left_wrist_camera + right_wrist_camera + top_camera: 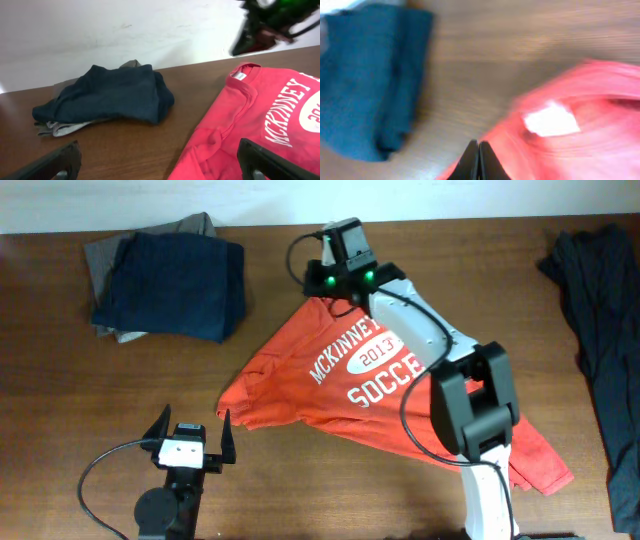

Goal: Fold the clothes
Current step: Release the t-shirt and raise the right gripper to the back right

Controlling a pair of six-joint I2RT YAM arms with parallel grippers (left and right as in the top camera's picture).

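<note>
the red t-shirt [400, 395] lies spread just right of the navy pile [175, 285]; the right gripper [477, 160], shut tight at the collar, may hold only a sliver or nothing, so the cloth slips; the left gripper [193, 425], below the pile, gapes empty.

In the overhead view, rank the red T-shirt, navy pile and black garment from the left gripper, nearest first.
1. The red T-shirt, just right of the left gripper.
2. The navy pile, at the back left of the table.
3. The black garment, along the far right edge.
</note>
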